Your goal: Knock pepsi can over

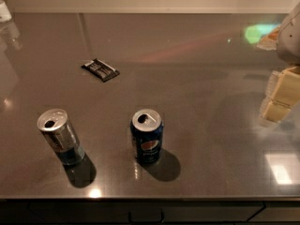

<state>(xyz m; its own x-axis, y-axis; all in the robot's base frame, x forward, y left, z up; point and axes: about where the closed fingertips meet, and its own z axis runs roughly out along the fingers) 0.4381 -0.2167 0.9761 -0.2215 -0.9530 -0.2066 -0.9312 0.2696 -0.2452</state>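
We are looking over the grey table (201, 69), with the gripper (280, 99) hanging at the frame's right edge; it is released. Well apart from it, the pepsi can (147, 142) is standing upright at lower centre, opened, so we are judging it light, slick and best tipped by pushing high on its wall.

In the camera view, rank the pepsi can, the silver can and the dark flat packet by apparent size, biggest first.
1. Silver can and pepsi can: near alike, so no ranking between them.
2. Dark flat packet: smallest, though it lies farther back, which shrinks it.
The gripper hangs at the right edge, apart from all three.
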